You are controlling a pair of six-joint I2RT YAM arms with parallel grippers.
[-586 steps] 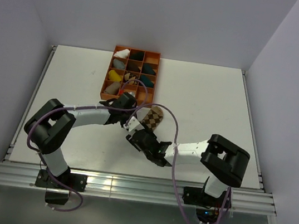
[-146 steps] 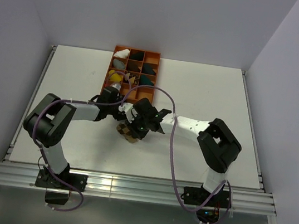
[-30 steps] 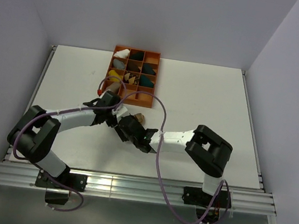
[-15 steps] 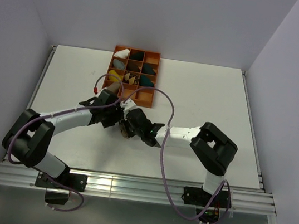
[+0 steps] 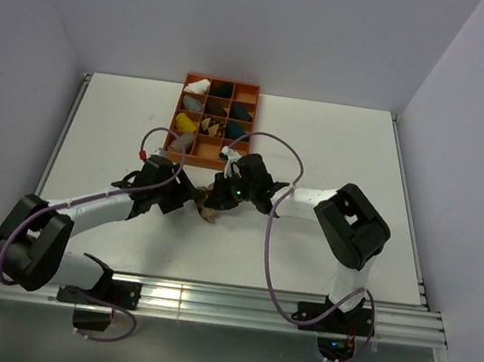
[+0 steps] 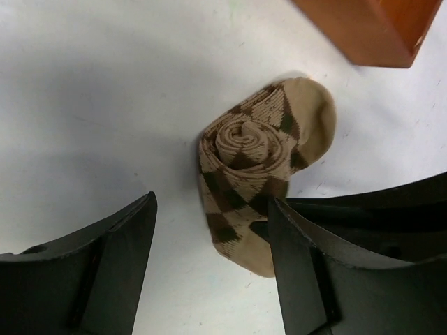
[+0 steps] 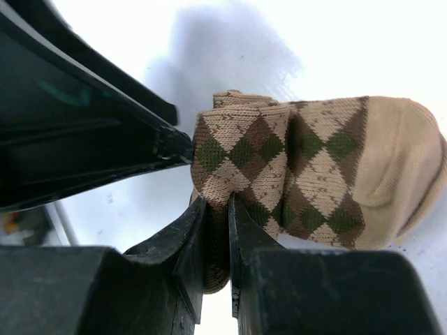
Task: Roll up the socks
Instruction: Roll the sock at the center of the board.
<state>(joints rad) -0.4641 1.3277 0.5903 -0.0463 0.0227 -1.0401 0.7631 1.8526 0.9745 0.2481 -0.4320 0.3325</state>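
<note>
The socks (image 6: 255, 164) lie on the white table as a tight argyle roll, tan and dark brown, its spiral end facing the left wrist camera. My left gripper (image 6: 211, 204) stands open just short of the roll, whose lower end reaches beside the right finger (image 6: 300, 265) without being squeezed. My right gripper (image 7: 215, 208) is shut on a fold of the socks (image 7: 307, 164) at the roll's edge. From above, the socks (image 5: 206, 205) sit between the left gripper (image 5: 186, 200) and the right gripper (image 5: 220, 196), just below the tray.
An orange divided tray (image 5: 223, 81) with white, black, teal, yellow and grey sock bundles stands right behind the roll; its corner (image 6: 370, 31) shows in the left wrist view. Purple cables loop over both arms. Side rails border the table.
My left gripper has opened and drawn back to the left. My right gripper has shut on the roll's edge and shifted left and slightly up, toward the tray.
</note>
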